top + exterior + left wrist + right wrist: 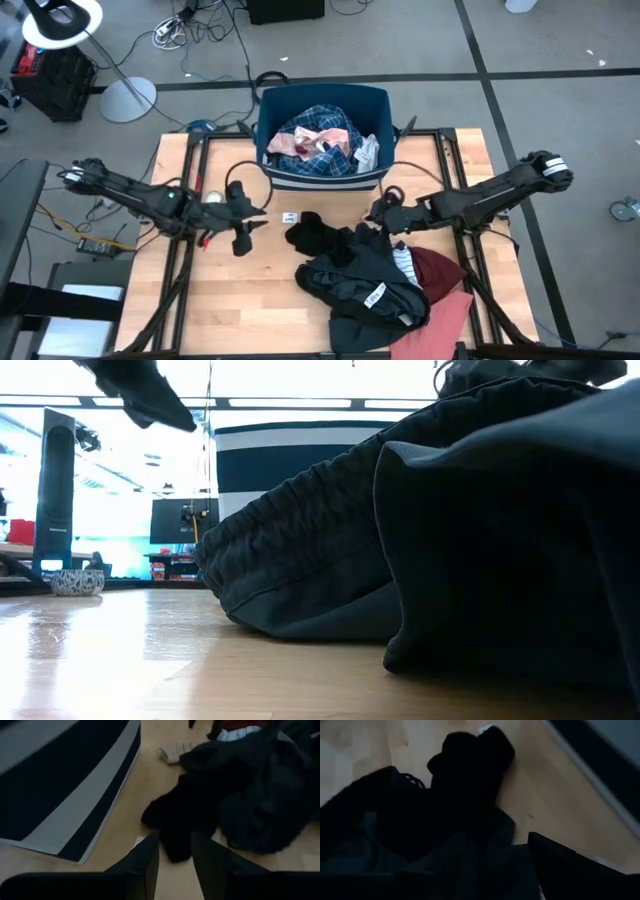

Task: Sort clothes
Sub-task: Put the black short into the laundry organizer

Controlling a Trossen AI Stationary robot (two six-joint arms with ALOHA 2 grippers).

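Dark grey garment (pixel 450 540) blocks the low view; bin (pixel 322 100) stands behind.

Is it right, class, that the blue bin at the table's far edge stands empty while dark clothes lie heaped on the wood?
No. The blue bin is not empty: the high view shows plaid and pink garments inside. The dark clothes do lie on the table.

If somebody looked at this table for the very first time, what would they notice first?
Probably the big dark heap of clothes piled on the wooden table toward the right front, with a maroon piece poking out. Next, the blue bin at the back edge, already stuffed with plaid and pink clothes. The left gripper and right gripper, both open, point toward the heap from either side.
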